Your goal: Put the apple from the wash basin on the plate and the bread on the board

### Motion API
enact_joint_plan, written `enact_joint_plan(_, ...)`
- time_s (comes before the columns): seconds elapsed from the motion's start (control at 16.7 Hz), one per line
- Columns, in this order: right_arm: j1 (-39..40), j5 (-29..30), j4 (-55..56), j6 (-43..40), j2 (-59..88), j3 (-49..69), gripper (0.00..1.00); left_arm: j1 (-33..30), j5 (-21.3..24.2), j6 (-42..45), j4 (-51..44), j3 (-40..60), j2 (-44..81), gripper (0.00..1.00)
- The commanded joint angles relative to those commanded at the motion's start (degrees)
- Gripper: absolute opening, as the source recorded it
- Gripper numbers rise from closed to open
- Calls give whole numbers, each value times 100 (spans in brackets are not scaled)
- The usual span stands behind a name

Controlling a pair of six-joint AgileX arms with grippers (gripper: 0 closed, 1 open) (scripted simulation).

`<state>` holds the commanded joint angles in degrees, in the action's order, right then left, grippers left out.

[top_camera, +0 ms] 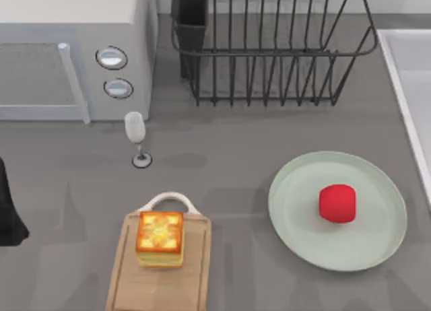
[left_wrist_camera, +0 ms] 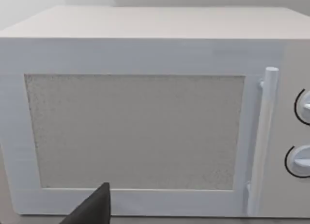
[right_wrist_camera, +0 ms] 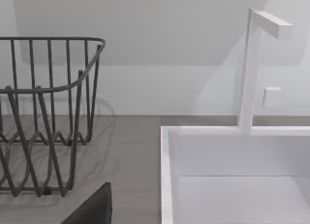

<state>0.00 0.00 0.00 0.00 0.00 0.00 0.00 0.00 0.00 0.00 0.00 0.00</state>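
Observation:
The red apple (top_camera: 337, 203) rests on the mint-green plate (top_camera: 296, 210), at about the plate's middle, at the table's right. The bread (top_camera: 160, 239) stands on the wooden board (top_camera: 195, 270) with its white handle (top_camera: 170, 200), at the front left of centre. The white wash basin (top_camera: 402, 75) lies along the right edge, and its rim (right_wrist_camera: 167, 175) appears in the right wrist view. My left arm (top_camera: 8, 210) is parked at the left edge, away from the board. A dark part of my left gripper (left_wrist_camera: 92, 207) faces the microwave. A dark part of my right gripper (right_wrist_camera: 92, 207) sits between rack and basin.
A white microwave (top_camera: 67, 62) with two round knobs stands at the back left, close in front of the left wrist camera as the microwave door (left_wrist_camera: 135, 132). A black wire dish rack (top_camera: 269, 48) stands at the back centre. A wine glass (top_camera: 137, 132) stands behind the board. A white faucet (right_wrist_camera: 252, 69) rises behind the basin.

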Motion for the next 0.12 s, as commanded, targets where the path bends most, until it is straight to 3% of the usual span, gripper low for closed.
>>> enact_joint_plan(0.12,0,0,0,0,0,0,100,0,0,0,0,0,0,100)
